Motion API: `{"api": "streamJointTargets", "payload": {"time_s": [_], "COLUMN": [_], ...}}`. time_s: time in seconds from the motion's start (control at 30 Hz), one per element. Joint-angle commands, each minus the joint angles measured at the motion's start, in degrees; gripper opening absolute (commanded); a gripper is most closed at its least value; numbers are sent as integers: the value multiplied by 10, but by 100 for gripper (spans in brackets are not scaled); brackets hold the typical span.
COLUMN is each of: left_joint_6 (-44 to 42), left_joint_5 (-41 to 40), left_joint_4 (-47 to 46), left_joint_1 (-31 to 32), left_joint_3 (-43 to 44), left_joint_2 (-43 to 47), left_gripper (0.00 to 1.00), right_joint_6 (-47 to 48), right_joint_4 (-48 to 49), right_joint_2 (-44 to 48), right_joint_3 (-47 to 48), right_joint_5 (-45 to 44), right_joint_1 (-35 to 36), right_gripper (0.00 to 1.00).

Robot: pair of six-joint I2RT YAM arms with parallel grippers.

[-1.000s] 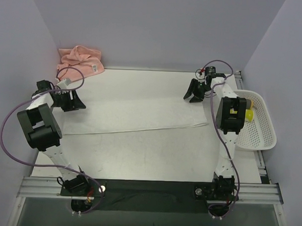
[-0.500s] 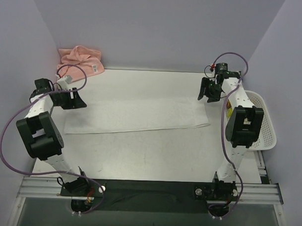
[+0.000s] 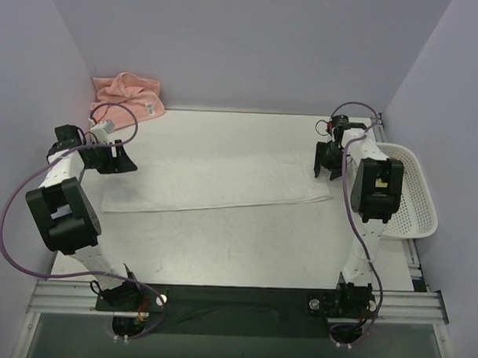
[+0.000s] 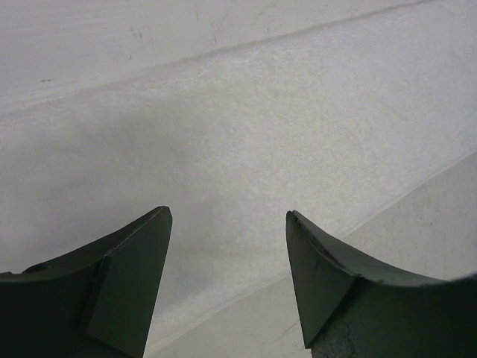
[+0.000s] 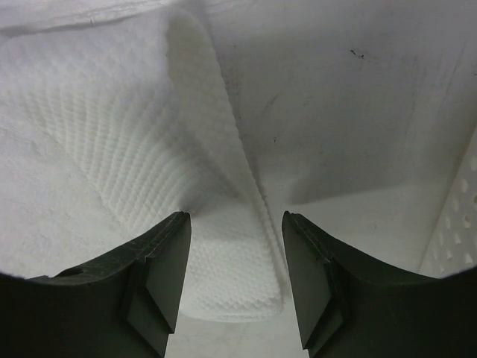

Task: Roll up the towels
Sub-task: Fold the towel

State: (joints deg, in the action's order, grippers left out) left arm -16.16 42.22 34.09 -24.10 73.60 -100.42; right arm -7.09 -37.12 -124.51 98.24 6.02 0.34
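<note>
The white towel (image 3: 215, 182) is lying flat along the surface (image 3: 221, 249), the salmon-pink towel (image 3: 128, 96) sitting bunched in the far left corner. The left gripper (image 3: 118, 159) is hovering, jaws apart, over the white towel's left end; the right gripper (image 5: 235, 216), jaws likewise apart, is straddling its rumpled right end. The cloth is looking soft, light and limp, best pinched at an end edge.

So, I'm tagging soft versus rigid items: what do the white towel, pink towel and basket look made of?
White towel: soft matte cloth; a dimpled, waffle-like weave shows up close. Pink towel: likely soft cloth too, going by its rumpled folds; weave too small to tell. Basket: probably rigid white plastic, walls perforated in rows.
</note>
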Motion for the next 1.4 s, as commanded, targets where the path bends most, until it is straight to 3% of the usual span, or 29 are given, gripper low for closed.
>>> {"api": "streamJointTargets", "payload": {"time_s": [0.0,0.27,0.4,0.5,0.53,0.57,1.03,1.37], "left_joint_6": [-15,4,10,15,18,21,-9,-12], "left_joint_5": [3,7,8,13,15,22,38,10], "left_joint_4": [2,2,-1,-1,-1,0,20,29], "left_joint_1": [-1,-1,-5,-10,-12,-16,-20,-17], "left_joint_3": [6,9,8,13,15,17,-60,-78], "left_joint_2": [8,13,17,15,12,11,90,36], "left_gripper": [73,74,73,74,73,74,74,74], "right_joint_6": [5,-13,-11,-3,1,8,88,30], "right_joint_4": [-36,-69,-85,-92,-97,-102,-124,-113], "right_joint_2": [-8,-47,-61,-63,-64,-63,125,134], "right_joint_3": [13,27,36,35,38,42,88,97], "right_joint_5": [-7,21,25,32,37,42,40,219], "right_joint_1": [-2,5,4,4,4,2,-23,69], "right_gripper": [53,51,43,23,7,0,0,0]}}
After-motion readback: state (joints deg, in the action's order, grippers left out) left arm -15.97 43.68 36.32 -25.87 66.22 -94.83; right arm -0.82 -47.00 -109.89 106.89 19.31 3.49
